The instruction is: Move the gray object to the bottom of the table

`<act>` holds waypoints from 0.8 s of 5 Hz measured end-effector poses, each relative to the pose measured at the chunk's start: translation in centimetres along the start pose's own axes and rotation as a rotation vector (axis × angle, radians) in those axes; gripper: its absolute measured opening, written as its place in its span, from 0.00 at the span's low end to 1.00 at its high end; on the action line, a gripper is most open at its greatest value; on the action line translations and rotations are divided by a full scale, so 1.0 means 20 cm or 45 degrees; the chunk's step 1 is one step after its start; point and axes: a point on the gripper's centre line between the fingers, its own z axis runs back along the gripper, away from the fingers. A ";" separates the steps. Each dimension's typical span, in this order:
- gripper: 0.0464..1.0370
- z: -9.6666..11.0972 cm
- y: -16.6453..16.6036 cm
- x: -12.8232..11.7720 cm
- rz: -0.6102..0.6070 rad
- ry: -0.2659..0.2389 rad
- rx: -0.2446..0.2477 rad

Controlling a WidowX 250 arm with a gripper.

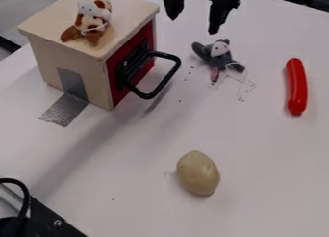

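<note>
Bench (263, 183): you've got smooth, matt white. Box (83, 62) toward the left edge is pale wood, smooth, matt; its door (149, 36) looks painted, low sheen. Handle (166, 81) is smooth, hard, glossy black, metal or plastic, can't tell. Your tape (64, 109) at the box's foot: silvery, wrinkled, some shine. Toy cow (93, 21) on top and gray toy (220, 53) toward the far edge are both soft, fuzzy cloth. Sausage (297, 86) near the right edge, glossy smooth plastic. Potato (198, 173) is smooth, faint sheen. Your gripper (193, 25): hard, matt black.
</note>
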 end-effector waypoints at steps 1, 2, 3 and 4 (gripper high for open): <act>0.96 -0.06 0.00 -0.02 -0.003 0.051 0.001; 0.96 -0.16 0.00 0.07 0.014 0.088 -0.020; 0.96 -0.24 0.00 0.18 0.008 0.106 -0.031; 0.96 -0.36 0.02 0.27 0.019 0.137 -0.037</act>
